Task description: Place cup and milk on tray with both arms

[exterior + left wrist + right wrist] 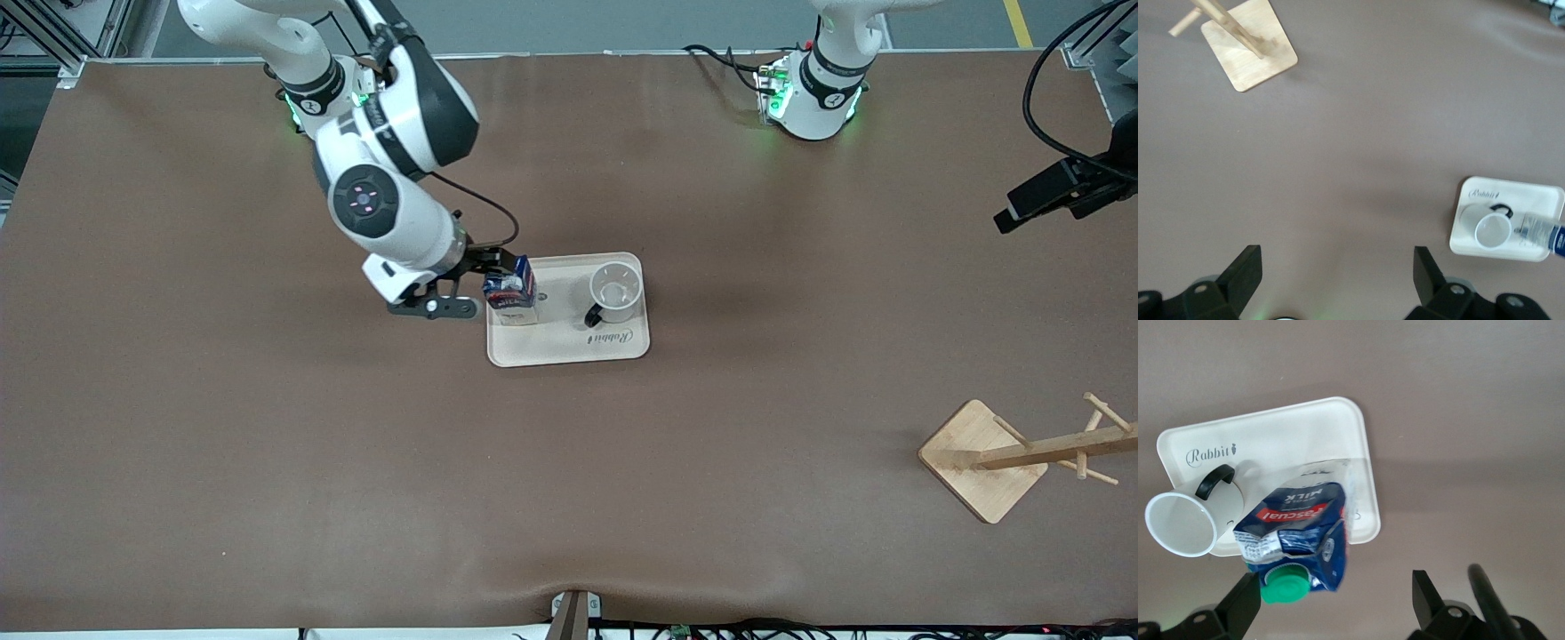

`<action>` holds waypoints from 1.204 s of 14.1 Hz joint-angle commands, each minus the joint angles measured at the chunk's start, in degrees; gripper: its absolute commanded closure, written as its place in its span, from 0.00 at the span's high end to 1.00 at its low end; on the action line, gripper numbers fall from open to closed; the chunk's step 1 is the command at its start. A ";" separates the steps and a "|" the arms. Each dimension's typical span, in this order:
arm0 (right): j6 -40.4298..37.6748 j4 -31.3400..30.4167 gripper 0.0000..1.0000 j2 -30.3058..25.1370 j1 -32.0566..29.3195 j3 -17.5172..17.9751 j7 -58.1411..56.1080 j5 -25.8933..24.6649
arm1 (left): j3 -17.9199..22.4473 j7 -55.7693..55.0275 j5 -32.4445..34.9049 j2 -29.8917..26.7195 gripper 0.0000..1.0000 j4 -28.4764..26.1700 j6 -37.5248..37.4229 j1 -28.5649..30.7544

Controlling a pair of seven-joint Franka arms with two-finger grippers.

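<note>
Both placements appear complete: cup (615, 292) and milk (513, 297) stand on the tray (569, 348) at frame centre. Right end effector (480, 283), fingers wide, sits beside the milk; left end effector (1338, 273), likewise wide, waits high above the table (267, 462). Only withdrawal seems left.

left arm (822, 71) cut off above its base, its claw seen in front view; wooden rack (1058, 449) clipped at 3 o'clock edge; tray (569, 347) bear drawing hidden.
</note>
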 commanded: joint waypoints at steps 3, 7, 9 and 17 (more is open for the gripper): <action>-8.51 6.52 1.00 0.05 -11.24 -0.11 0.23 0.33 | 0.62 5.38 1.24 -3.44 1.00 -3.68 -1.01 -3.60; -13.75 7.31 1.00 -2.67 -19.60 -2.30 0.75 -5.63 | 0.53 5.38 6.08 -4.22 1.00 -5.51 1.54 -7.03; -22.54 7.49 1.00 -4.51 -22.51 -7.55 1.28 -6.44 | 0.44 5.38 6.16 -6.94 1.00 -11.12 6.09 -7.04; -24.69 15.93 1.00 -3.99 -33.23 -12.41 -25.44 -2.50 | 0.97 7.75 6.52 -5.90 1.00 -10.01 6.29 -6.16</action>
